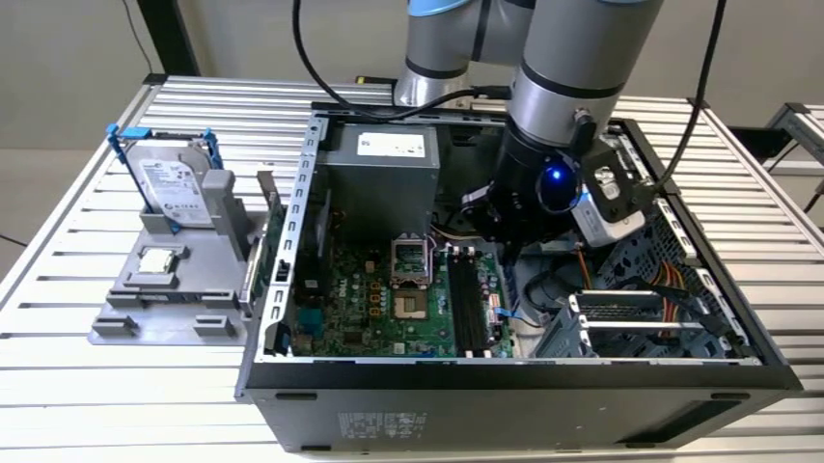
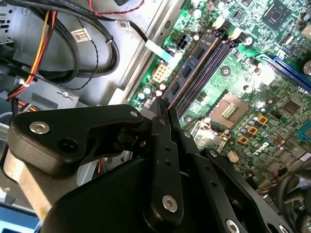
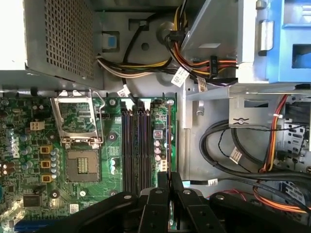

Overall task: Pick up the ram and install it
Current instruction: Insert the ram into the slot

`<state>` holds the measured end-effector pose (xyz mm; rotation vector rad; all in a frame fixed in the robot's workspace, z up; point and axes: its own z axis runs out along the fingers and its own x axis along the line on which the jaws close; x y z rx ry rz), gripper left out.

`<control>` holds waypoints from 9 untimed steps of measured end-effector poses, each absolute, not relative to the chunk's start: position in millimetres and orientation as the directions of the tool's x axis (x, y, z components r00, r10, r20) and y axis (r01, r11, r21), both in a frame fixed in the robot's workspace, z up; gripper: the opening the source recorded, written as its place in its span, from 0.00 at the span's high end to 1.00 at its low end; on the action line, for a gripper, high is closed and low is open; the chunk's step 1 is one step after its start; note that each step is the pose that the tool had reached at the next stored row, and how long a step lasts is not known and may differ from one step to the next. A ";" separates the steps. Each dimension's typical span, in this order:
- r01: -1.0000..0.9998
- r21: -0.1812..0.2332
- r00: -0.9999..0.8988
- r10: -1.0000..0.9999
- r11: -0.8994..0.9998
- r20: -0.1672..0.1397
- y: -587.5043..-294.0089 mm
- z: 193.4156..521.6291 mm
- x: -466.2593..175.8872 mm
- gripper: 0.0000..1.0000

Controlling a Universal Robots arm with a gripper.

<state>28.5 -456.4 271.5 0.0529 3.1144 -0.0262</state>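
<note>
Second wrist view puts the pincer (image 2: pixel 163 114) nearest, clenched on the ram (image 2: pixel 187 73), which sits edge-on over the outermost slot (image 2: pixel 206 68); I'd keep it square and press evenly. Beyond lies the motherboard (image 2: pixel 252 92).

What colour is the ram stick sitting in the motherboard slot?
Blue board with dark chips; the ram shows best in the second wrist view.
</note>
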 end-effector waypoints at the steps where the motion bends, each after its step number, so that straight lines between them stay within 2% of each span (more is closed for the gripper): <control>1: 0.035 -0.016 -0.999 0.035 0.999 -0.027 -456.4 270.1 28.4 1.00; 9: 0.038 -0.017 -0.999 0.037 0.999 -0.027 -456.4 261.5 27.5 1.00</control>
